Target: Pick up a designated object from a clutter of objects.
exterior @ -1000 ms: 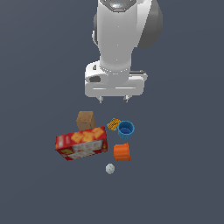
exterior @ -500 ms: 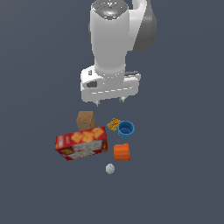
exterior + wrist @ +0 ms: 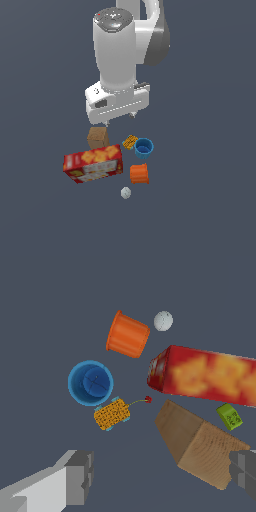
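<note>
Gripper (image 3: 160, 476): I hold it above the clutter, jaws apart, empty.
Brown box (image 3: 200, 443): below, offset toward one finger (image 3: 245, 473), standing tall.

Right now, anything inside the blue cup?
Nothing visible. In the wrist view the blue cup stands open side up and its bare blue bottom shows. In the exterior view its near wall hides part of the interior.

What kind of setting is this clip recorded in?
A simulated tabletop-style scene, not a real room: a flat, featureless grey floor, an evenly shaded white robot arm, and a small clutter of rendered props such as a red cracker box and a brown box.
</note>
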Robot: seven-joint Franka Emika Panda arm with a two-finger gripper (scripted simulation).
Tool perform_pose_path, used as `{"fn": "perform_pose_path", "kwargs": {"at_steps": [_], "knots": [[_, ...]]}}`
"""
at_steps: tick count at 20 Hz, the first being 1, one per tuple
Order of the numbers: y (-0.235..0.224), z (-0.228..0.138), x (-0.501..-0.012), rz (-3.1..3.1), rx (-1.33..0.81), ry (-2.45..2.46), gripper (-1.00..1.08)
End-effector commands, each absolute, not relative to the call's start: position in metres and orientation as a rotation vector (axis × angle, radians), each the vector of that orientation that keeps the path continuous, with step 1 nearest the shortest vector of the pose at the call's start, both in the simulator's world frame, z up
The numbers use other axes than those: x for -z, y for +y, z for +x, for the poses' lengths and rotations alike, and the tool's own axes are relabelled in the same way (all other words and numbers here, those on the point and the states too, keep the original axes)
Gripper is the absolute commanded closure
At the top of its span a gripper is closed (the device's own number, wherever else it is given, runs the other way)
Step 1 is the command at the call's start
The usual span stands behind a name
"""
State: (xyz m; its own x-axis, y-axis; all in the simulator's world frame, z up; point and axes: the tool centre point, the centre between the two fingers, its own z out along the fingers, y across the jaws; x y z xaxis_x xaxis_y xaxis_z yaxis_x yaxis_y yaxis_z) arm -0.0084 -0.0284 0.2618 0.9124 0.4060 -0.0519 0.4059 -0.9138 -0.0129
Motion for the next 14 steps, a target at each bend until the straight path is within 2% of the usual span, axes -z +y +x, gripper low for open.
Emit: {"fn": "perform_pose_path", "kwargs": {"at_steps": [1,14], "knots": [[-0.034,-0.008,-0.258,-3.050,-0.079,-0.736,-0.92],[-0.061,-0.008,-0.240,-2.914,-0.057,-1.151,-0.92]]}}
